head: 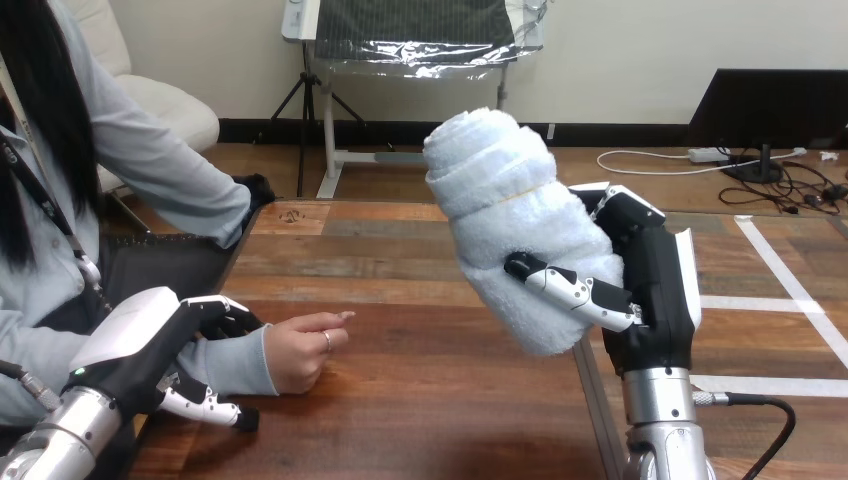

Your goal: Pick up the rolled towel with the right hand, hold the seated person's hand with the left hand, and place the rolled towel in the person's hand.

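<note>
My right robot hand (662, 285) is raised above the brown wooden plank worktop (430, 400), at the right of the head view, with its silver forearm rising from the bottom edge. It is closed round a rolled white terry towel (505, 205). The thumb (572, 288) crosses the front of the roll and the fingers wrap behind it. The towel stands tilted, its upper end leaning toward the left and its lower end hanging below my thumb, clear of the worktop.

My left robot hand (150, 345) is low at the left, beside the worktop's left edge. It is half open around the person's wrist (238, 362), which is covered by a pale sleeve. My dark fingers (228, 318) curl over the far side of the sleeve and my thumb (212, 408) lies along its near side.

The person's hand (302, 350) reaches out just beyond my left fingers and rests on the worktop, loosely curled, fingertips pointing toward the right. The towel is well apart from the person's hand, higher and to the right, with bare wood between them.
</note>
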